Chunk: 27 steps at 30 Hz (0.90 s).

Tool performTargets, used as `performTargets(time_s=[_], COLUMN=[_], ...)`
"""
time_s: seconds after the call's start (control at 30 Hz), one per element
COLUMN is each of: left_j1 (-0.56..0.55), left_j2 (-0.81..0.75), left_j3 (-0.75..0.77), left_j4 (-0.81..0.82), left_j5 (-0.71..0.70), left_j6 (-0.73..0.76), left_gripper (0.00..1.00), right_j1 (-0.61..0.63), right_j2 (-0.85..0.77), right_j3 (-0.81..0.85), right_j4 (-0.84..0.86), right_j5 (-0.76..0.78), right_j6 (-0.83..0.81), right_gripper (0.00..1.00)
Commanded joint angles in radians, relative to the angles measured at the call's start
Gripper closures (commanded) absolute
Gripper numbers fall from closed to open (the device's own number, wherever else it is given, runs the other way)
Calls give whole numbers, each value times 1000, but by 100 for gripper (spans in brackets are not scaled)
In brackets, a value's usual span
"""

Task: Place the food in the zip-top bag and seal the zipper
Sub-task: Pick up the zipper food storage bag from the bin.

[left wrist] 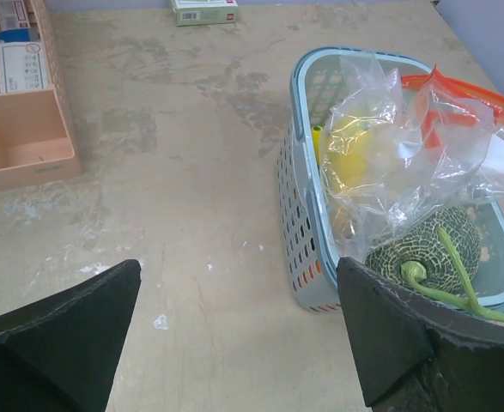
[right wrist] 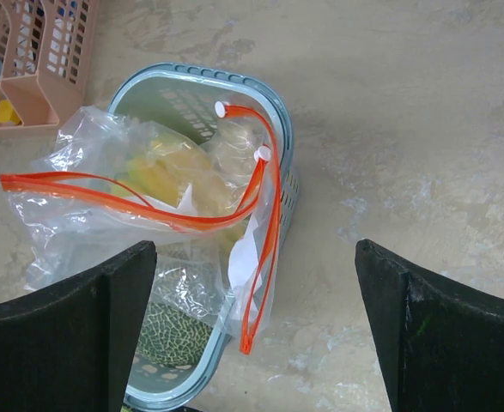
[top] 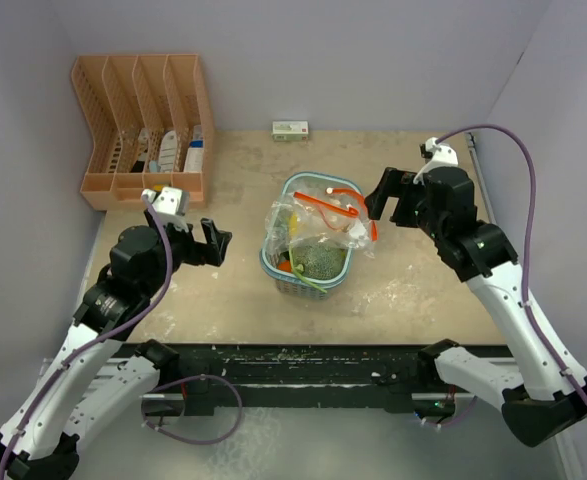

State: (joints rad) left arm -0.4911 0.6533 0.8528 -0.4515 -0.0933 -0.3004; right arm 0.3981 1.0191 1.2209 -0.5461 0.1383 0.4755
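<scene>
Both grippers hang spread wide over the table (top: 413,290), the left gripper (top: 216,243) nearer its left edge, the right gripper (top: 387,205) nearer its right. Between them, mid-table, the mesh basket (top: 313,178) holds a netted green head (left wrist: 423,249) at its near end. The zip-top bag (right wrist: 63,227) lies in it, bananas (right wrist: 161,172) showing through the plastic, the orange zipper (right wrist: 273,206) gaping. A pink organizer (top: 143,110) fills the far-left corner.

The light blue perforated plastic basket (left wrist: 299,215) holds a clear plastic zip-top bag (right wrist: 88,163) edged with an orange-red zipper strip (right wrist: 271,215). Inside the bag shows a bright yellow bunch of bananas (right wrist: 161,172). In the basket, the round dark green head (left wrist: 428,249) bears a pale netted pattern, crossed by a long thin lime-green vegetable (left wrist: 458,275); beside it sits a small orange fruit (top: 286,266). Left of the basket stands a peach slotted plastic organiser (top: 98,150). The beige tabletop (left wrist: 191,172) around the basket is smudged white.
</scene>
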Motion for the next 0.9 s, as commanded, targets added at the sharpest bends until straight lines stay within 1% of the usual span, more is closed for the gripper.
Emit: performTargets(time_s=[0.0,0.1,0.17,0.27,0.4,0.43,0.5,0.57,0.67,0.87], left_j1=[8,8,8,8,8,8,8,8,8,8], left_j2=[-2,0,0,0,-1,-2,-5,-9,-6,-11], left_j3=[48,52,52,52,56,57,57,51,47,50], left_j4=[4,2,2,-2,-11,-14,-19,-15,-12,-19], left_j5=[17,19,22,25,29,30,29,28,39,61], left_j6=[-5,-7,-9,-12,-11,-10,-8,-11,-18,-23], left_gripper=[1,1,1,1,1,1,1,1,1,1], right_j1=[-2,-2,-2,-3,-2,-2,-2,-2,-2,-2], right_j2=[-30,-40,-55,-68,-31,-19,-4,5,32,127], right_j3=[23,16,-4,-26,-36,-40,-60,-95,-145,-185], right_j4=[36,55,93,158,227,241,295,373,472,588], right_j5=[-18,-52,-86,-93,-159,-181,-289,-378,-448,-555], right_j6=[-27,-40,-42,-49,-85,-93,-125,-146,-175,-291], right_gripper=[1,0,0,1,0,0,0,2,4,10])
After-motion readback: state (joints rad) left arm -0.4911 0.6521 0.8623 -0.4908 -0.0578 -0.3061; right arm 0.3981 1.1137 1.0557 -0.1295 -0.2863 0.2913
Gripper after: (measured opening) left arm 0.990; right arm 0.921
